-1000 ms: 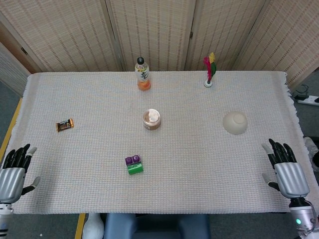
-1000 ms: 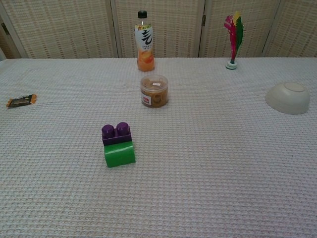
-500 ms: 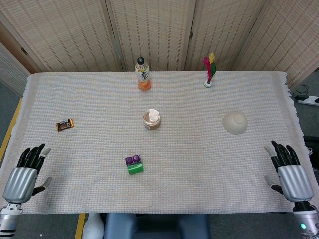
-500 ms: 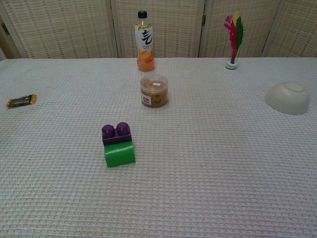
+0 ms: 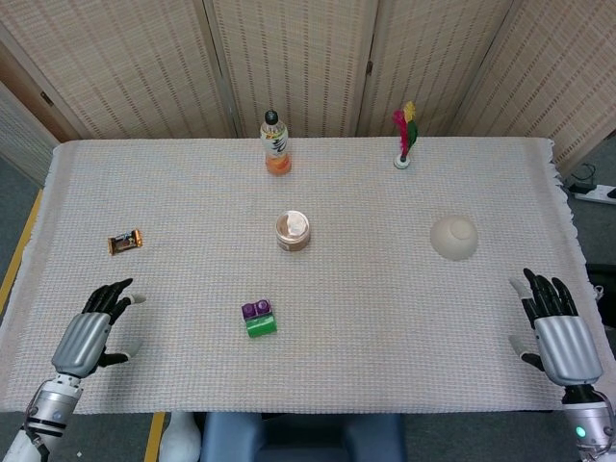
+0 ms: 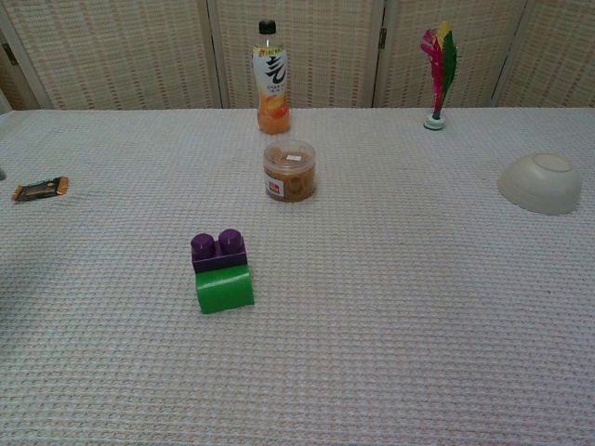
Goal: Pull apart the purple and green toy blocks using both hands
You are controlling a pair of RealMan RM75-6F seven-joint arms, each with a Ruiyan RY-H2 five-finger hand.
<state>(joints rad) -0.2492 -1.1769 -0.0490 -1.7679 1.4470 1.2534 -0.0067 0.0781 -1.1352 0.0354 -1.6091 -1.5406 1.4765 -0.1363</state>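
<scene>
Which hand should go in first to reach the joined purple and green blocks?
Left. The left hand is open over the cloth, on the same side as the purple block and green block. The right hand, also open, sits at the far table edge, much farther off.

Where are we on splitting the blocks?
Nothing done: purple block and green block lie joined on the tablecloth. In hand: left hand open over the table, apart from them; right hand open at the far edge. Left: reach, grip each block, pull.
</scene>
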